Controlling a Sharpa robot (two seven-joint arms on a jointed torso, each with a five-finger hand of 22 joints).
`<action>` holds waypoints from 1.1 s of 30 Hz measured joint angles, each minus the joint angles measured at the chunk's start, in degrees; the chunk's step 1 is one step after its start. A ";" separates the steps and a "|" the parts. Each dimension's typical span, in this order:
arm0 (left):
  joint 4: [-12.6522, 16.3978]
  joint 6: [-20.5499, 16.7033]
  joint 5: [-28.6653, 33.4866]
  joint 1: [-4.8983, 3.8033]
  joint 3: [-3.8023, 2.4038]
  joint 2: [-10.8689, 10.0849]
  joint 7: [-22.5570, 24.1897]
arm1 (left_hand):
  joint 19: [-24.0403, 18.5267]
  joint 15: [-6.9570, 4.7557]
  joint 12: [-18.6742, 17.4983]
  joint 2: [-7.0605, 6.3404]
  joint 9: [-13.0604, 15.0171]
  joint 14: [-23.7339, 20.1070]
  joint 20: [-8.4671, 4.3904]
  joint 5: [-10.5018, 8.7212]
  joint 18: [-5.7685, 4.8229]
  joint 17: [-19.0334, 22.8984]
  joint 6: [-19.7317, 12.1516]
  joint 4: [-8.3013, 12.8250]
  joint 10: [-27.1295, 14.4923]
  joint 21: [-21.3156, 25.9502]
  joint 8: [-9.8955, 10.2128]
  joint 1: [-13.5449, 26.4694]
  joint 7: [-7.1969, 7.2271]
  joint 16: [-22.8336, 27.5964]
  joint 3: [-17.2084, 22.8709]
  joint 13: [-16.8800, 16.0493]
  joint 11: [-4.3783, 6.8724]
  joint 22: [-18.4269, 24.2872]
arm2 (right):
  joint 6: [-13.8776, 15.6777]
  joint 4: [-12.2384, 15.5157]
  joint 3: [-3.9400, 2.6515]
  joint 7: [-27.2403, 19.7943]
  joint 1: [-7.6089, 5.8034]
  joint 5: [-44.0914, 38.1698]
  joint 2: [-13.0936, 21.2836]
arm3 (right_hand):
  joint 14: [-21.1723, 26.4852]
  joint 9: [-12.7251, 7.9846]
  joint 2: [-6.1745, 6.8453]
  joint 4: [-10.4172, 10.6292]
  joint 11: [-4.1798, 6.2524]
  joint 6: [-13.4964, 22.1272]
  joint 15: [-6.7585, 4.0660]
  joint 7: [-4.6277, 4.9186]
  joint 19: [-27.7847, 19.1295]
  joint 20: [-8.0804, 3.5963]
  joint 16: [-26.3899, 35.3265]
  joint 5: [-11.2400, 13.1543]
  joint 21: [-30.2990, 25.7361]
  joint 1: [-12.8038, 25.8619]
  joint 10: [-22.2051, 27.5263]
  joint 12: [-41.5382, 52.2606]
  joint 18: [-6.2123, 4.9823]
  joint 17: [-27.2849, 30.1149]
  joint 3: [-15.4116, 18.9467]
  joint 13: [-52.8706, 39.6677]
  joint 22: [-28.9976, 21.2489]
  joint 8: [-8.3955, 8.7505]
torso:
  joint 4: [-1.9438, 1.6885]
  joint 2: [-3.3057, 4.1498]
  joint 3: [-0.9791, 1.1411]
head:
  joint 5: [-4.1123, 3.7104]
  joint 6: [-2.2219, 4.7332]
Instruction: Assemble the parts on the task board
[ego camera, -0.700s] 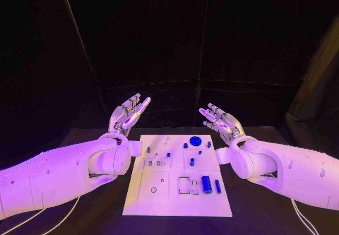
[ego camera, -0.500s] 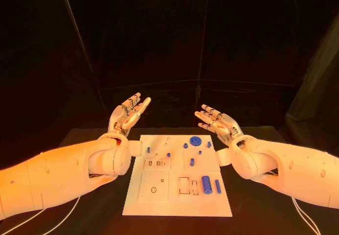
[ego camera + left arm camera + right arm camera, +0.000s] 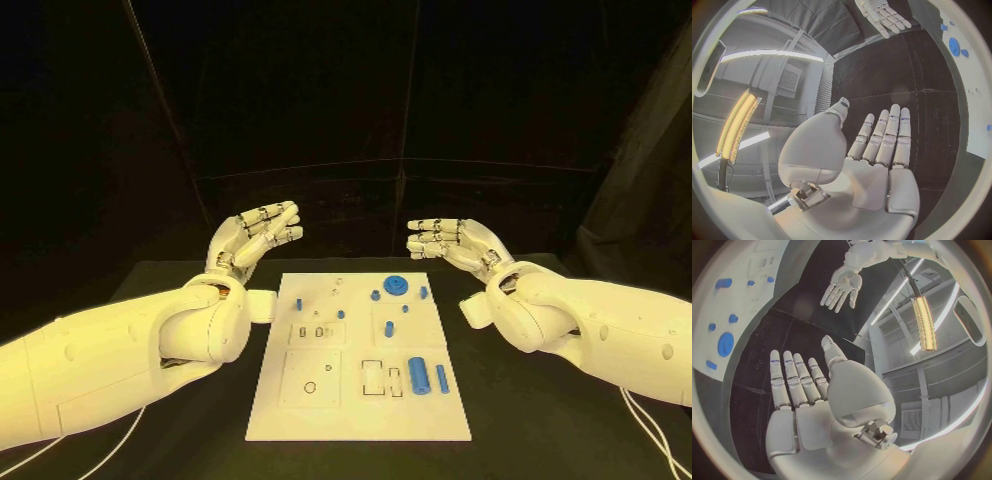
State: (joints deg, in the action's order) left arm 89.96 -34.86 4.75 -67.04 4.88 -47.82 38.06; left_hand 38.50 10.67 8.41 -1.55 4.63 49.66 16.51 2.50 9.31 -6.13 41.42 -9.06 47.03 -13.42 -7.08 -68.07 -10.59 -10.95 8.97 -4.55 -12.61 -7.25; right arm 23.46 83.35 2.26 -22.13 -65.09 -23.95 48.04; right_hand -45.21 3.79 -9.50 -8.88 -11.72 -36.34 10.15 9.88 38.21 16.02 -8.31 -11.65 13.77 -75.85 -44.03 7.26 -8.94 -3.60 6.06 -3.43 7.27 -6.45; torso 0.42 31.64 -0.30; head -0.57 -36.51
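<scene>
Head view: the task board (image 3: 325, 400) lies flat in the middle of the black table (image 3: 173, 275), its long edges running away from the robot, with bare table showing along both sides and beyond its far edge. The blue parts (image 3: 420, 375) sit on the board: a round disc (image 3: 395, 285) near the far edge, two cylinders near the right edge. The left hand (image 3: 257, 236) is raised beyond the board's far left corner, fingers close together and slightly curled, holding nothing. The right hand (image 3: 451, 243) is raised beyond the far right corner, likewise empty. Both are well apart from the board.

Left wrist view: the left hand (image 3: 879, 165) shows a flat palm and slightly curled fingers, empty, over dark table; the board's edge (image 3: 974, 100) curves alongside.

Right wrist view: the right hand (image 3: 801, 405) is flat and empty; the board (image 3: 745, 300) lies to one side.
</scene>
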 measured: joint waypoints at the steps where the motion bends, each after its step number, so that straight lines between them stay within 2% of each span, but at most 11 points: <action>1: 0.25 0.39 -0.23 0.00 0.00 -0.30 -0.02 | 1.25 -0.35 0.28 0.04 0.14 1.13 -0.08 0.00 0.00 -0.03 1.90 0.35 1.48 -0.43 -0.36 -0.60 -0.31 -0.30 -0.04 0.00 0.30 -0.11 | -0.06 -0.28 -0.01 0.09 -0.29 -1.19 0.00 | -1.89 0.06 0.03 -0.49 0.19 -1.83 -0.26 0.28 1.25 -0.16 -0.23 0.00 0.63 -0.40 -1.71 0.03 0.00 0.00 -0.13 0.00 0.20 -0.16 | -0.01 0.17 0.01 | 0.00 0.04; 4: 1.27 1.50 -1.02 0.00 0.01 -1.29 -0.06 | 4.51 -1.10 0.28 0.20 0.35 4.12 -0.44 0.00 0.92 -0.03 6.55 1.78 4.48 -1.37 -1.02 -1.91 -1.28 -0.55 -0.20 0.24 1.06 -0.12 | -0.42 -1.06 -0.07 0.64 -1.17 -5.62 0.03 | -7.25 0.07 0.06 -2.03 0.79 -6.80 -1.10 1.10 4.74 -0.81 -0.55 0.00 2.40 -0.97 -6.42 0.04 0.00 -0.03 -0.47 0.00 0.75 -0.18 | -0.10 0.85 0.03 | -0.07 0.29; 5: 1.77 1.90 -1.38 0.00 0.01 -1.71 -0.07 | 5.44 -1.35 0.28 0.24 0.34 4.82 -0.60 0.00 0.93 -0.03 7.21 2.17 5.14 -1.61 -1.03 -2.14 -1.55 -0.65 -0.27 0.37 1.19 -0.12 | -0.60 -1.41 -0.06 0.99 -1.60 -7.65 0.01 | -8.60 0.07 -0.09 -2.43 0.98 -7.96 -1.35 1.29 5.71 -0.99 -0.64 0.00 2.91 -1.12 -7.56 0.04 0.01 -0.07 -0.54 -0.04 0.88 -0.19 | -0.16 1.10 0.03 | -0.12 0.43; 7: 2.58 2.45 -1.90 -0.01 0.01 -2.39 -0.11 | 7.20 -1.76 0.28 0.59 0.23 6.23 -0.98 0.00 0.94 -0.03 8.29 2.85 6.39 -1.90 -1.09 -2.49 -1.93 -0.70 -0.37 0.61 1.55 -0.12 | -0.83 -1.97 -0.06 1.62 -2.40 -10.87 -0.14 | -11.22 0.07 -0.25 -3.28 1.38 -10.05 -1.91 1.70 7.55 -1.55 -0.64 0.00 4.01 -1.28 -9.70 0.04 -0.90 -0.11 -0.71 -0.05 1.24 -0.18 | -0.30 1.74 0.07 | -0.24 0.82; 11: 4.70 3.53 -2.96 -0.01 0.04 -3.91 -0.31 | 9.49 -2.51 0.12 0.96 -0.13 8.39 -1.75 -0.01 0.94 -0.13 10.04 3.73 8.61 -1.90 -1.09 -2.87 -2.59 -0.70 -0.75 0.70 2.19 0.04 | -1.23 -3.38 -0.09 3.73 -4.30 -19.10 -0.93 | -16.95 0.07 -0.32 -5.14 2.32 -13.97 -3.46 2.45 11.85 -3.07 -1.32 0.00 7.20 -1.95 -14.06 -0.31 -0.90 -0.45 -1.00 -0.05 2.52 -0.18 | -0.53 3.21 0.14 | -0.54 1.66; 18: 7.83 5.13 -4.37 0.18 0.18 -4.94 -0.83 | 10.43 -2.58 -0.92 0.98 -0.51 8.84 -1.96 -0.01 0.93 -0.18 10.41 4.44 9.00 -1.90 -0.51 -3.31 -2.60 -0.11 -1.11 0.81 2.17 0.52 | -2.42 -6.38 -0.18 10.25 -6.77 -36.94 -3.74 | -26.73 0.06 0.12 -6.63 4.04 -18.36 -6.27 1.36 17.31 -6.24 -3.17 0.00 14.75 -2.86 -19.25 -1.87 -0.89 -1.79 -1.43 -0.04 6.40 0.19 | -1.15 5.69 -0.01 | -1.43 3.05; 20: 8.34 5.56 -4.65 0.27 0.22 -4.93 -1.01 | 10.53 -2.58 -1.15 1.01 -0.62 8.84 -1.88 -0.01 0.93 -0.11 10.40 4.76 9.00 -1.88 -0.28 -3.34 -2.60 0.18 -1.16 0.82 2.17 0.75 | -3.00 -7.20 -0.21 12.60 -7.12 -42.60 -4.79 | -35.55 0.06 0.75 -7.44 5.39 -21.01 -8.51 0.32 20.97 -8.54 -5.75 0.42 22.52 -3.49 -22.07 -3.31 -0.89 -3.91 -1.43 -0.09 10.80 1.20 | -1.44 6.37 -0.09 | -1.72 3.35; 22: 8.53 5.91 -4.89 0.31 0.25 -4.84 -1.16 | 10.53 -2.45 -1.89 1.01 -0.76 8.71 -1.88 -0.01 0.93 0.06 10.41 4.99 9.00 -1.32 0.21 -3.34 -2.60 0.88 -1.39 0.88 2.17 1.08 | -3.52 -7.81 -0.21 14.52 -7.27 -47.20 -5.69 | -38.36 0.06 0.98 -7.51 5.88 -21.80 -9.36 -0.26 21.98 -9.52 -7.38 0.46 26.35 -3.21 -22.52 -3.52 -0.88 -5.32 -1.38 -0.09 12.99 1.65 | -1.75 7.02 -0.16 | -2.00 3.57; 27: 8.69 6.60 -5.45 0.37 0.29 -4.72 -1.51 | 10.53 -2.26 -2.25 1.01 -0.76 8.52 -1.88 -0.01 0.93 0.18 10.40 4.89 9.00 -1.01 0.63 -3.34 -2.60 1.35 -1.77 0.87 2.17 1.41 | -5.21 -8.68 -0.23 18.72 -7.58 -57.03 -7.60 | -38.85 0.06 1.50 -7.51 6.12 -22.44 -9.85 -0.47 22.74 -10.28 -13.80 1.85 31.38 -2.69 -22.70 -3.52 -0.88 -9.33 -1.38 -0.09 16.06 2.51 | -2.35 8.12 -0.30 | -2.52 3.86; 30: 8.78 6.96 -5.74 0.37 0.30 -4.64 -1.71 | 10.52 -2.26 -2.25 1.00 -0.76 8.52 -1.88 -0.01 0.93 0.24 10.40 4.89 9.00 -0.78 0.63 -3.34 -2.60 1.48 -1.77 0.87 2.16 1.48 | -6.76 -9.16 -0.27 20.93 -7.77 -61.97 -8.60 | -38.85 -0.02 1.87 -7.51 6.78 -22.18 -9.85 -0.84 22.73 -10.28 -19.41 2.47 34.60 -2.33 -21.74 -3.52 -0.88 -12.66 -1.38 -0.13 18.11 2.51 | -2.70 8.81 -0.41 | -2.78 3.92; 33: 8.87 7.24 -5.94 0.38 0.31 -4.61 -1.88 | 10.52 -2.26 -2.25 1.00 -0.75 8.51 -1.88 -0.01 0.92 0.24 10.40 4.89 9.00 -0.78 0.63 -3.34 -2.60 1.48 -1.77 0.87 2.17 1.55 | -8.37 -9.56 -0.27 22.57 -7.83 -65.56 -9.34 | -38.85 -0.03 1.97 -7.66 6.38 -21.81 -9.85 -1.20 23.28 -10.15 -24.90 2.81 39.34 -2.22 -20.72 -3.52 -0.88 -15.94 -1.52 -0.17 22.77 2.51 | -2.94 9.32 -0.50 | -3.03 3.98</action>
State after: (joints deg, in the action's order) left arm 98.84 -27.62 -1.19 -66.66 5.18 -52.43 36.19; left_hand 49.03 8.41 6.17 -0.54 3.88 58.17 14.63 2.49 10.23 -5.89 51.82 -4.18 56.02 -14.20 -6.45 -71.40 -13.19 -9.47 7.21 -3.68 -10.45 -5.69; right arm 15.09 73.79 1.99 0.45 -72.92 -89.51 38.71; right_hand -84.05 3.76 -7.52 -16.53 -5.33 -58.15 0.30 8.68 61.49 5.86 -33.21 -8.84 53.11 -78.07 -64.75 3.74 -9.82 -19.54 4.54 -3.60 30.04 -3.94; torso -2.53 40.96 -0.80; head -3.60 -32.53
